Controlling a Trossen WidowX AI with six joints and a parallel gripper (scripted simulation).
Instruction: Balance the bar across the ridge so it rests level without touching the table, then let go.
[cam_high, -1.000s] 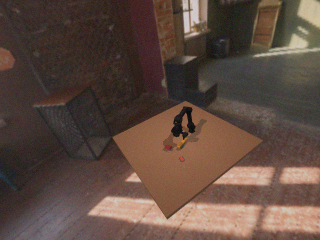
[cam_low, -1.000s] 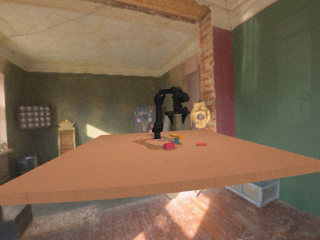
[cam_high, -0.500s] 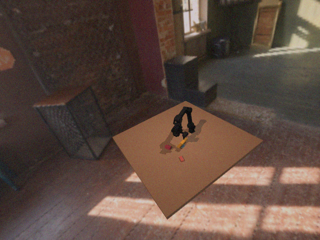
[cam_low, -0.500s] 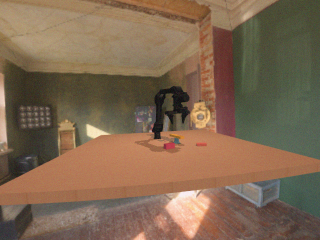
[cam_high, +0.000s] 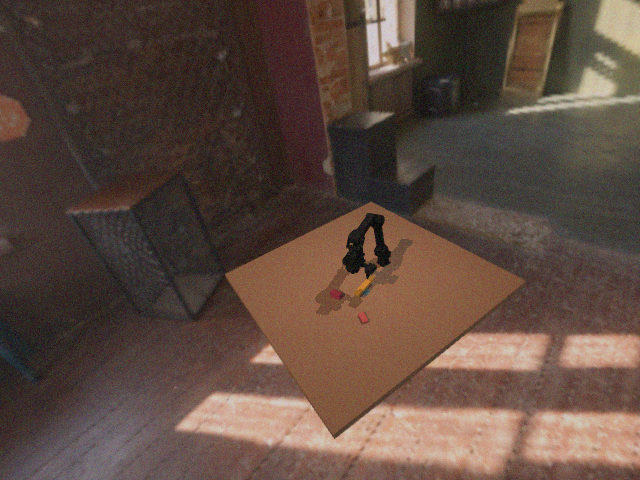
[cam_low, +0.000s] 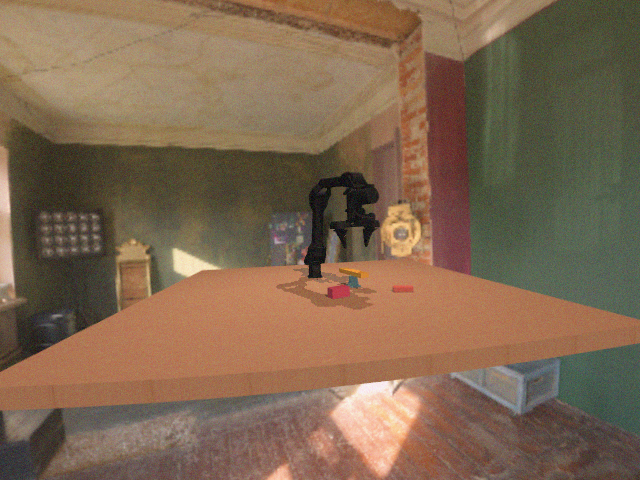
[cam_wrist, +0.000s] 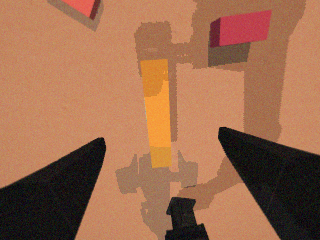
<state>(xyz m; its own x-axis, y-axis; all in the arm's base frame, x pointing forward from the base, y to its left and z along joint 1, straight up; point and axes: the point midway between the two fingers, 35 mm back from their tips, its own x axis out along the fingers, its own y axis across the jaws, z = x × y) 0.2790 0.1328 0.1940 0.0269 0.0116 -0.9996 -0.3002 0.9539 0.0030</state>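
Standing wide apart, the two black fingers of the end effector (cam_high: 362, 271) (cam_low: 355, 245) (cam_wrist: 162, 136) have nothing between them. In the exterior view they point downward, with a gap between their tips and the yellow-orange bar (cam_high: 364, 285) (cam_low: 353, 272) (cam_wrist: 159, 115) below. The wrist view shows one finger reaching in from the lower left and the other from the lower right, the bar running lengthwise through the middle of the frame.

The bar lies across the small teal ridge (cam_high: 366, 291) (cam_low: 353, 281), which shows under its middle in the exterior view, right of the frame's centre. Both ends appear raised off the worktop (cam_high: 413, 330) (cam_low: 258, 335) (cam_wrist: 50, 100). The bar slants slightly down toward the right in that view, but I cannot tell whether it is truly level.

Near the bar, a crimson block (cam_high: 336, 293) (cam_low: 338, 291) (cam_wrist: 245, 27) rests on the worktop, left of the bar in the top view and at the upper right of the wrist view. A flatter orange-red block (cam_high: 363, 317) (cam_low: 402, 288) (cam_wrist: 80, 5) lies apart from both, below the bar in the top view and cut off at the upper left of the wrist view. The black arm (cam_high: 363, 225) (cam_low: 317, 227) arches above the worktop, its upright part left of the end effector in the exterior view.
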